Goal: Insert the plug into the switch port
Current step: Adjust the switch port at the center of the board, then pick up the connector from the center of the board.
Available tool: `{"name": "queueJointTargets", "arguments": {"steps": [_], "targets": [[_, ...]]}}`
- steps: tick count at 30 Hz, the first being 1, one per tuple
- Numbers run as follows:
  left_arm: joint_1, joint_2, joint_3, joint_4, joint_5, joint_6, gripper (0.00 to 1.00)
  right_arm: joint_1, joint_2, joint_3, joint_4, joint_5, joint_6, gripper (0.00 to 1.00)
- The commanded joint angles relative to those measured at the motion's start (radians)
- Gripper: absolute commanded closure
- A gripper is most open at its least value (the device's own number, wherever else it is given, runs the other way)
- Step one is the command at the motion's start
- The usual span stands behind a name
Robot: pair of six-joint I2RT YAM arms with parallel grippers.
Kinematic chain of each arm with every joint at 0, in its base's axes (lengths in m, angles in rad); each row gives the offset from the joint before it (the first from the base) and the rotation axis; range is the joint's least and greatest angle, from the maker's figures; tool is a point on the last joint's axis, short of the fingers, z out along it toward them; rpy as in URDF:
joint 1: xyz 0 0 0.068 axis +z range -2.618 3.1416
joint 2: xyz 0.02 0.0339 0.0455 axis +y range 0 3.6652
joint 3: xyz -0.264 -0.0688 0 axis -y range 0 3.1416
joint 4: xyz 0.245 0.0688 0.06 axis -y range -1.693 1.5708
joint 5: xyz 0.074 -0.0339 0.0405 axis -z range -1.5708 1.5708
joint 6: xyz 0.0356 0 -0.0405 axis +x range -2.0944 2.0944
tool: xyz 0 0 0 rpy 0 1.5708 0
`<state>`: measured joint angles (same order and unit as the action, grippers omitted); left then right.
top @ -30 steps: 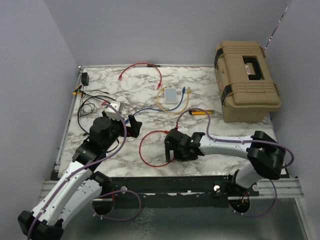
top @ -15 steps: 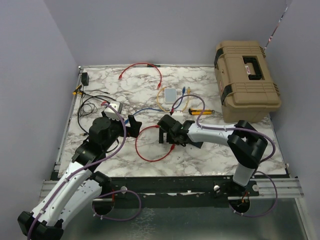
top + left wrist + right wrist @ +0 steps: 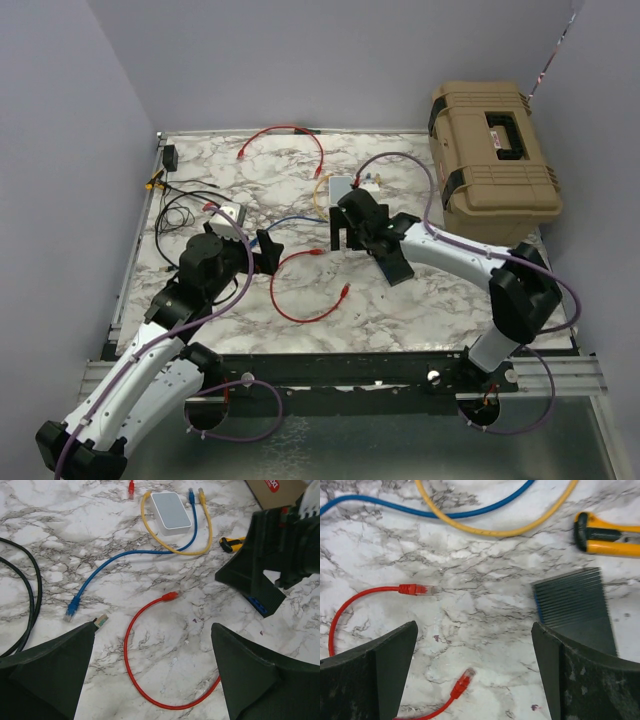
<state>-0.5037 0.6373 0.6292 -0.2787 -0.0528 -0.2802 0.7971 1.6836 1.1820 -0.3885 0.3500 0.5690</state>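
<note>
Blurred: switch lower end. Cut by edge: yellow tool.

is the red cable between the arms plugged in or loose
Loose: both plugs of the red cable lie bare on the table, in no socket.

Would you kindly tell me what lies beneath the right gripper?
The red cable, both plugs free, and part of the switch; from above, the arm hides the yellow tool.

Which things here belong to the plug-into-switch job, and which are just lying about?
Job: flat black ribbed switch box; probably the near red patch cable with its plugs.
Lying about: tan hard case; grey-white rounded box; yellow cable; blue cable; yellow-black cutter; far red cable.
</note>
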Motion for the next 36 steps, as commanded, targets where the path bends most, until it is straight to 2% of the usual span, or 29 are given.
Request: {"name": "queueJointTargets", "arguments": {"steps": [1, 6, 12, 17, 24, 30, 33, 36], "targets": [[0.005, 0.036, -0.002, -0.006, 0.049, 0.003, 0.01, -0.09, -0.132, -0.075, -0.032, -0.003, -0.08, 0.0], [0.005, 0.133, 0.018, -0.012, 0.147, -0.044, 0.01, -0.214, -0.223, -0.196, -0.02, -0.079, -0.099, 0.0], [-0.02, 0.256, 0.025, -0.007, 0.245, -0.106, 0.01, -0.285, -0.256, -0.317, 0.042, -0.178, -0.094, 0.0], [-0.142, 0.349, 0.032, -0.006, 0.175, -0.127, 0.03, -0.308, -0.256, -0.387, 0.096, -0.211, -0.088, 0.05], [-0.25, 0.455, 0.063, 0.014, 0.08, -0.14, 0.07, -0.312, -0.265, -0.431, 0.119, -0.277, -0.096, 0.08], [-0.264, 0.598, 0.12, 0.054, 0.019, -0.122, 0.07, -0.312, -0.29, -0.432, 0.088, -0.44, -0.115, 0.14], [-0.263, 0.673, 0.198, 0.014, -0.029, -0.068, 0.07, -0.312, -0.351, -0.428, 0.055, -0.409, -0.124, 0.13], [-0.258, 0.76, 0.313, -0.081, -0.023, 0.057, 0.07, -0.311, -0.394, -0.4, 0.02, -0.357, -0.146, 0.11]]}}
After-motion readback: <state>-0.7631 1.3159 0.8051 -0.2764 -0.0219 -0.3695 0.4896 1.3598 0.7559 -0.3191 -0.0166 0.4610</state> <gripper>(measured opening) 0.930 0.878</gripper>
